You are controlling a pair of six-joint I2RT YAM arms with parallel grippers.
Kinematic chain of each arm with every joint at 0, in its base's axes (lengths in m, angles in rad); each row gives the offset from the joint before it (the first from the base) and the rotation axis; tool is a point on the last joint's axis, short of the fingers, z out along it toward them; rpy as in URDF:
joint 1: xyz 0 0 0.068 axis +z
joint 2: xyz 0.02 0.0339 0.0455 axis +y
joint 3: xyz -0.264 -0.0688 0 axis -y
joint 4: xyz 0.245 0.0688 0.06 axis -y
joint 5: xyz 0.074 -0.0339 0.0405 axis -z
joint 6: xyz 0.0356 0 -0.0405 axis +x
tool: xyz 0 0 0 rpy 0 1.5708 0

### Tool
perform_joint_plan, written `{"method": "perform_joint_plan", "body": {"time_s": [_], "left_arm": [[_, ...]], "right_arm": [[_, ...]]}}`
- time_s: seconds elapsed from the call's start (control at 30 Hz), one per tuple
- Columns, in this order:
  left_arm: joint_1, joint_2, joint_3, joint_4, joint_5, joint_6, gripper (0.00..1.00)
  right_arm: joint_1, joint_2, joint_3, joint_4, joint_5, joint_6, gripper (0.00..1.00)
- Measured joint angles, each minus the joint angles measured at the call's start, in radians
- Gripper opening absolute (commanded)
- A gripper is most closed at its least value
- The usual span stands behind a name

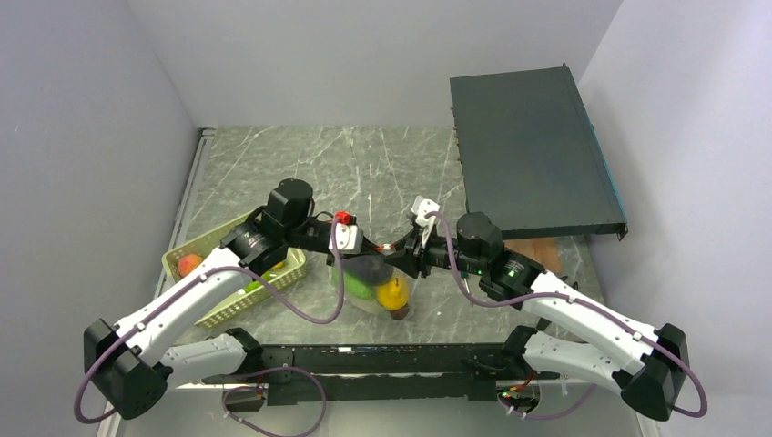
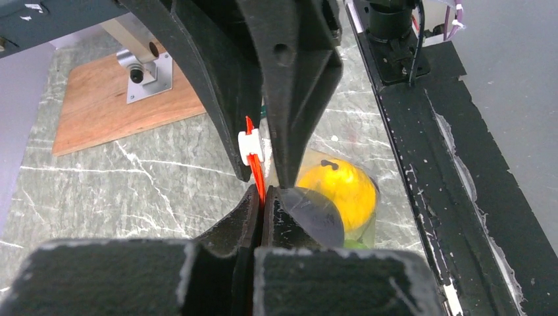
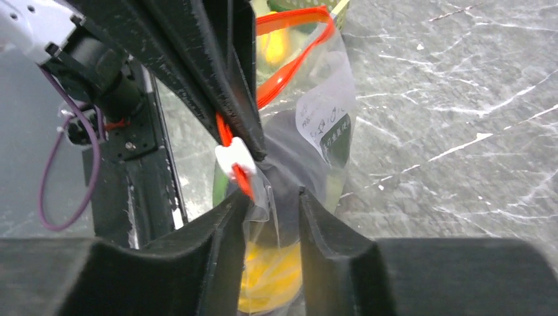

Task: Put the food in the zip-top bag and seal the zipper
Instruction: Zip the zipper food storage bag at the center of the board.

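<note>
The bag (image 1: 380, 284) is held between the two grippers over the middle of the table (image 1: 364, 164), close to its near edge; whether its bottom rests on the marble cannot be told. The left gripper (image 2: 261, 197) is pinched tight on the zipper (image 2: 258, 176), its jaws meeting on the red strip just beside the white slider (image 2: 250, 146). The right gripper (image 3: 273, 201) stands at a narrow gap astride the bag's corner on the slider's other side. Crumpled plastic fills that gap, and it is unclear whether the pads press it. Beyond the left fingers the zipper parts into an open loop, so that stretch of the mouth is unsealed. Food shows through the plastic: a yellow fruit (image 1: 393, 293), a green piece (image 1: 358, 288) and something dark at the bottom (image 1: 399, 314), its shape blurred by creases. From overhead, the arms hide the bag's top. A basket (image 1: 196, 242) by the left edge holds an orange fruit (image 1: 189, 265) and greenish items, partly covered by the left arm.
</note>
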Motion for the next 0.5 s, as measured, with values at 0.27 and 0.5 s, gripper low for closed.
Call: {"method": "perform_joint_plan", "body": {"time_s": [0.27,0.5], "left_arm": [[0.0,-0.042,-0.011,0.006,0.02,-0.007,0.6],[0.0,-0.049,-0.011,0.073,0.012,-0.072,0.59]], "right_arm": [[-0.018,0.005,-0.007,0.044,-0.053,0.031,0.0],[-0.022,0.019,-0.007,0.044,-0.077,0.031,0.0]]}}
